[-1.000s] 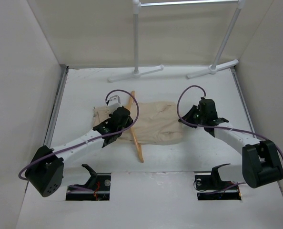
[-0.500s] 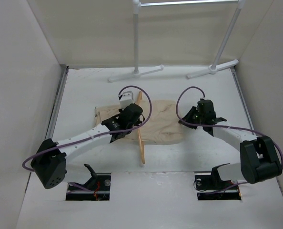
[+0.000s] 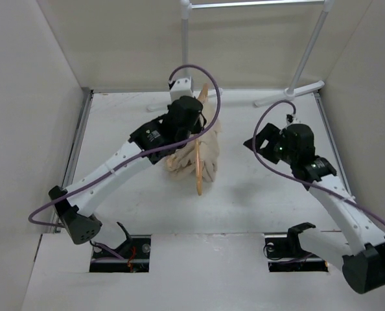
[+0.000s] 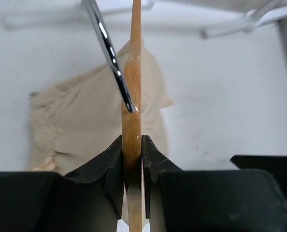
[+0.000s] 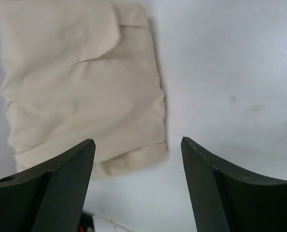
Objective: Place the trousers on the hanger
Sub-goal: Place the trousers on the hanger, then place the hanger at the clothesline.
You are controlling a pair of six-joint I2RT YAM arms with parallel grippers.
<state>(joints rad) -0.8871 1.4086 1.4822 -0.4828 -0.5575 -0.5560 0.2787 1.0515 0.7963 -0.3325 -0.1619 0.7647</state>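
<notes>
White table [image 3: 257,194] — one hanger [image 4: 132,82], pinched by left gripper [image 4: 132,147]; one trousers [image 5: 80,82]

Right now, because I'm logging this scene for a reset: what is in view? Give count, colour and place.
hanger: 1, orange-tan wood with metal hook, centre back, held edge-on
trousers: 1, cream, bunched around the hanger's lower part, centre
clothes rack: 1, white, back of the table
table: 1, white, under everything
cables: 2, purple, one along each arm
left gripper: 1, black, shut on the hanger
right gripper: 1, black, open and empty, right of the trousers
</notes>
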